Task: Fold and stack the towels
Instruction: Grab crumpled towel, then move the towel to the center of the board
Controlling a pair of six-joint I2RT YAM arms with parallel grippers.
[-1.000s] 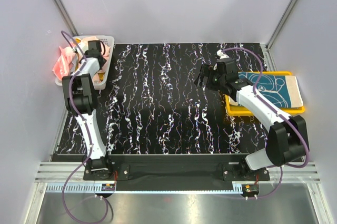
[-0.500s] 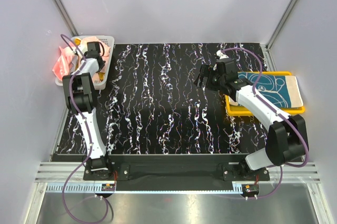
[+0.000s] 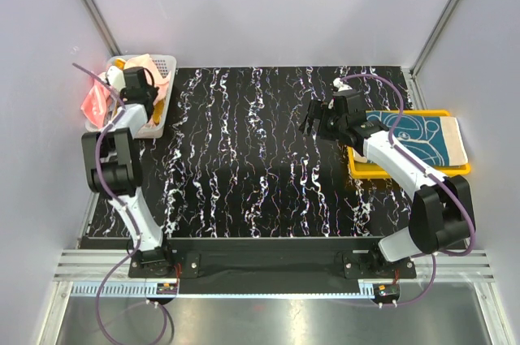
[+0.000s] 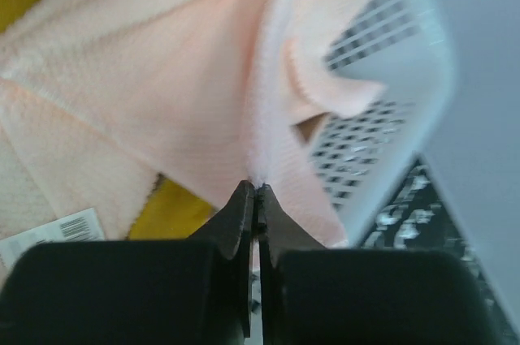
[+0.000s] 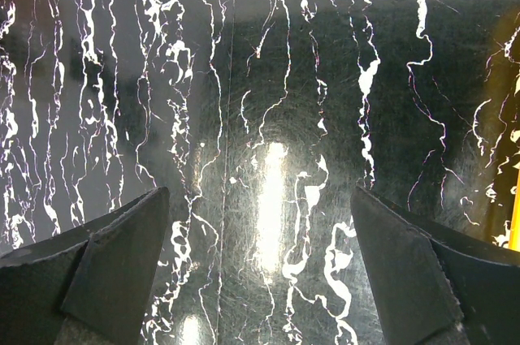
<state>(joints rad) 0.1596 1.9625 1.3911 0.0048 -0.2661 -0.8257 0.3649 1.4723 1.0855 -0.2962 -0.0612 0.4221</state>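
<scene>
Right, pale walls [image 3: 268, 4] box in the black marbled table [image 3: 244, 150]. A teal towel [image 3: 414, 135] lies on the yellow tray [image 3: 406, 170], far right. The right pincer [image 5: 258, 191] hangs wide apart over the table, empty. The left pincer [image 4: 257, 191] is clamped on a fold of the peach towel [image 4: 162, 101] in the white basket [image 4: 390, 61], far-left corner.

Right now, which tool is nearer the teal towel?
Right. The right tool hangs open over the table beside the teal towel on the yellow tray. The left tool is across the table in the white basket, shut on a peach towel.
</scene>
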